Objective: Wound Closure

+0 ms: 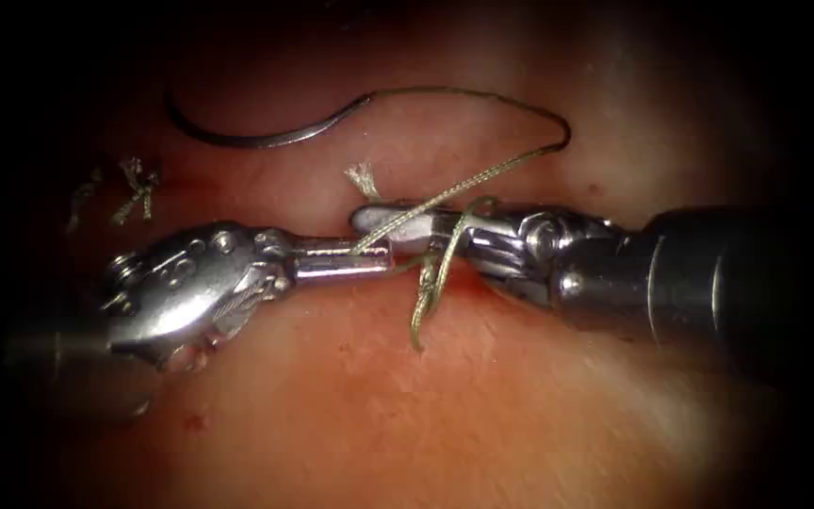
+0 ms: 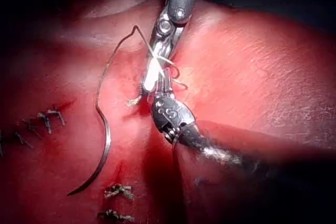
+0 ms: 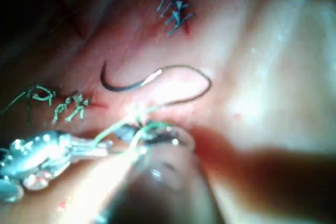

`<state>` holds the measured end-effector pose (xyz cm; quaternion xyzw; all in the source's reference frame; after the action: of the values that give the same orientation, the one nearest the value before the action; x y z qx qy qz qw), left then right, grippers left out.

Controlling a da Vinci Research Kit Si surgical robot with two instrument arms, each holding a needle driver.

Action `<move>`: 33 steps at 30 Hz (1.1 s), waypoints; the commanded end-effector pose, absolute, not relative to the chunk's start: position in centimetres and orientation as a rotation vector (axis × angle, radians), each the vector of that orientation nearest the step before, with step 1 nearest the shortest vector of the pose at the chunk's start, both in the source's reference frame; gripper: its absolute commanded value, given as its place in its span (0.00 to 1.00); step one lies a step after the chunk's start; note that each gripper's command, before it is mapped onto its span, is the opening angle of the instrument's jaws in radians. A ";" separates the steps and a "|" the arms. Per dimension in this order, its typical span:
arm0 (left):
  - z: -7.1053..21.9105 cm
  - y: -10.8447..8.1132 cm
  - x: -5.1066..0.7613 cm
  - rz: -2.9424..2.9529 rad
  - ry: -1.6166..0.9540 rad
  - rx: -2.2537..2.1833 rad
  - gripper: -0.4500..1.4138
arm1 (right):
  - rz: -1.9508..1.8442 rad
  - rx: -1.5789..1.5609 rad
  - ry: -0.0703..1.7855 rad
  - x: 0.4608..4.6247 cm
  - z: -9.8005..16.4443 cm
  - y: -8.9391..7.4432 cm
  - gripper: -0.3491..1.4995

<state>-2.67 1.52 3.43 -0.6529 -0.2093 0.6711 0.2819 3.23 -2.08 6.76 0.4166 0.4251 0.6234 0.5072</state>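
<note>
Left tool: clenched on the thread near the middle of the tissue, tip almost touching the tip of the right tool. Right tool: thread wrapped around its jaws; whether clenched or released, cannot tell. Needle: free, lying flat on the tissue surface toward the far left edge, held by nothing, not in the tissue.

For good work here, probably: keep the wraps snug on the jaws, no slack, no pull against the tissue.

Counted: one needle, one frayed short end, two tools, two cut ends of thread at the left edge.
</note>
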 end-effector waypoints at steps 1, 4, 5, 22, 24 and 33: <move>3.5 1.5 -2.71 1.797 -0.561 -1.751 0.00 | 1.488 0.982 0.995 3.26 6.8 -2.1 0.00; 3.5 1.5 -2.71 1.797 -0.562 -1.751 0.00 | 1.463 0.888 0.977 3.21 6.8 -2.1 0.00; 3.5 1.5 -2.70 1.798 -0.562 -1.751 0.00 | 1.455 0.868 0.983 3.19 6.8 -2.0 0.00; 3.6 1.7 -2.34 1.793 -0.538 -1.728 0.00 | 1.308 0.641 1.073 2.95 6.2 -1.9 0.00; 3.6 1.7 -2.37 1.792 -0.533 -1.725 0.00 | 1.305 0.624 1.088 3.05 6.2 -1.8 0.13; 3.5 1.6 -2.52 1.786 -0.543 -1.734 0.00 | 1.195 0.600 1.139 3.23 6.3 -2.0 0.52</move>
<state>-2.47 1.61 3.39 -0.6504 -0.2040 0.6707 0.2925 3.16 -1.96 6.22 0.2610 0.4976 0.5214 0.6422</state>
